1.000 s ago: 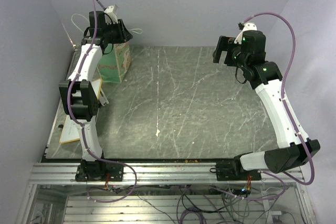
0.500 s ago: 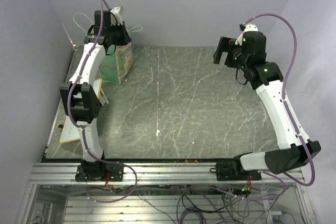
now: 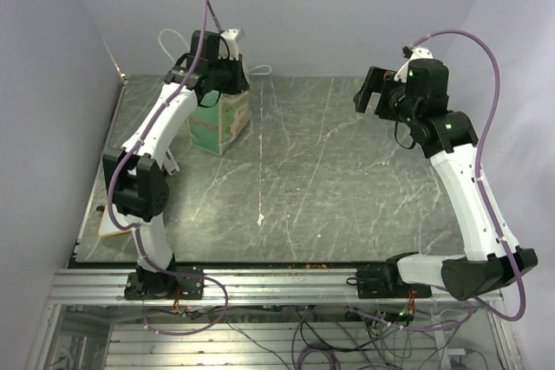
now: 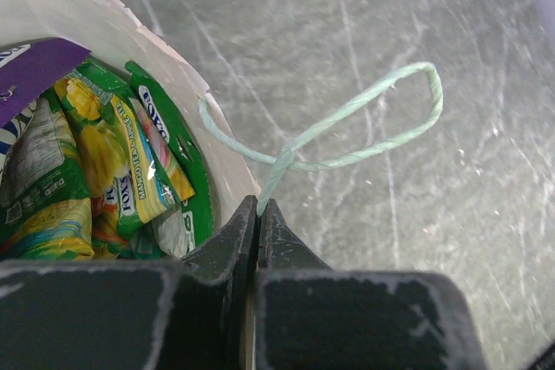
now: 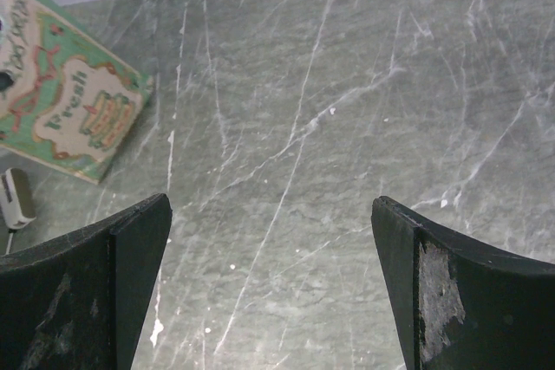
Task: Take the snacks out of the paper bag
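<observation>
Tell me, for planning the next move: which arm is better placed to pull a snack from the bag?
Likely right: the right hand is open and empty, while the left hand pinches the paper bag's rim beside the snacks.

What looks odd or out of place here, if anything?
The left gripper is shut on the rim of the paper bag, at its string handle, not on a packet. The snacks lie inside the bag. Nothing is spilled.

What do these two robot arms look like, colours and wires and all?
The left arm and right arm have white shells with black joints; a purple cable loops along each. The left end effector and right end effector each have two dark, scuffed fingers. Green lights glow on the right arm.
</observation>
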Controlling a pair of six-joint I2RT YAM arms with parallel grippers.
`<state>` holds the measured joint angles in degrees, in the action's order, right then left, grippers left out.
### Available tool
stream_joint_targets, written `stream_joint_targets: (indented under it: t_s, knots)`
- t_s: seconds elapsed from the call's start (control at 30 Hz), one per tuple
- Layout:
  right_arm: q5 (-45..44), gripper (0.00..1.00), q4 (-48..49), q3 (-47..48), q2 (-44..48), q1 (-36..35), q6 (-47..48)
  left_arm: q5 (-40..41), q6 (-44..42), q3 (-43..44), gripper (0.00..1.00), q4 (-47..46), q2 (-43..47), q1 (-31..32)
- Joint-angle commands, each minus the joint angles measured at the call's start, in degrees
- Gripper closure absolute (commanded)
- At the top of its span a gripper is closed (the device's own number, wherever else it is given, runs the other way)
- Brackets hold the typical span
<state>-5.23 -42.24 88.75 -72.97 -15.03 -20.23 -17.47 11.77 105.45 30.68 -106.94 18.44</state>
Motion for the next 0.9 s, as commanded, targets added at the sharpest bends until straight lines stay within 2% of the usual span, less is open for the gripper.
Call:
stream_joint_targets:
  t_s: [0.0,0.17,0.5,0.63,0.87]
  knots:
    - [3.1,0.0,-2.88,-1.46,3.46,0.39,-2.78,-0.97,3.2,-3.1,0.93,-2.17,8.02,4.91]
    - [4.49,0.0,-5.45,-3.67,6.81,0.43,-4.76,-0.01,6.93,-11.12,0.93,-5.08,14.85,10.12]
    - [7.96,0.0,-11.22,-5.18,10.49,0.46,-6.93,9.24,13.86,-21.83,0.93,-6.13,24.7,25.31]
    - [8.61,0.0,-12.77,-6.09,12.44,0.42,-7.83,14.44,16.48,-23.16,0.93,-5.89,25.98,32.23]
    - [7.77,0.0,-15.32,-6.13,14.38,0.43,-7.38,18.25,18.46,-20.32,0.93,-5.86,23.71,39.44]
